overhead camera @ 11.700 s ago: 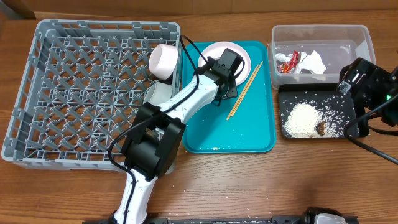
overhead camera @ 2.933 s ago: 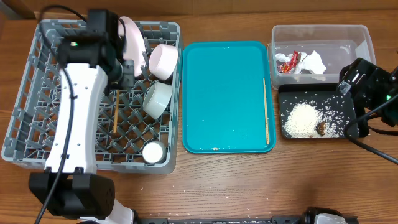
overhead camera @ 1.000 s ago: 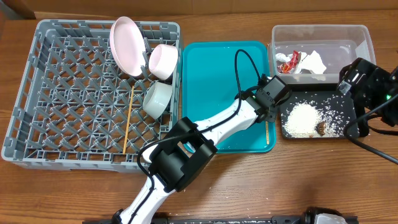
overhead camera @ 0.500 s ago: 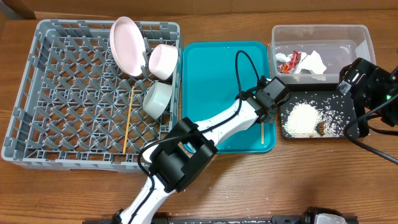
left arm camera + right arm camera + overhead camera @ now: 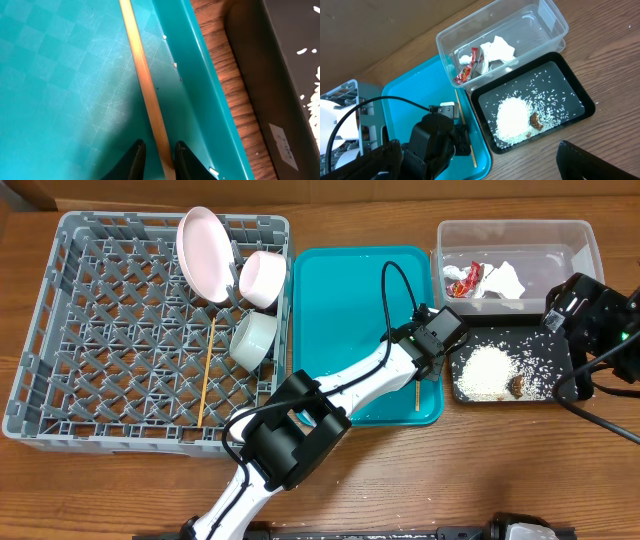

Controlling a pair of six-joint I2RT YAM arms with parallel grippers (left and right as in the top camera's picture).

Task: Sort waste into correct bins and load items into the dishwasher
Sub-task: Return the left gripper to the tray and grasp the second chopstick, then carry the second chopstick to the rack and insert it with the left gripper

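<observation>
Chopsticks (image 5: 142,85): one being gripped, one racked; seemingly two bowls (image 5: 262,278).

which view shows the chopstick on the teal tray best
Left wrist: the chopstick fills the frame lengthwise, lying near the teal tray's rim with the fingers closing around it. Overhead shows only a short end past the left arm; right wrist shows it as a thin line, partly hidden.

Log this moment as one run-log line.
left end effector: closing on chopstick | chopstick: at right rim of teal tray | right end effector: open | dish rack: plate, bowls, other chopstick
</observation>
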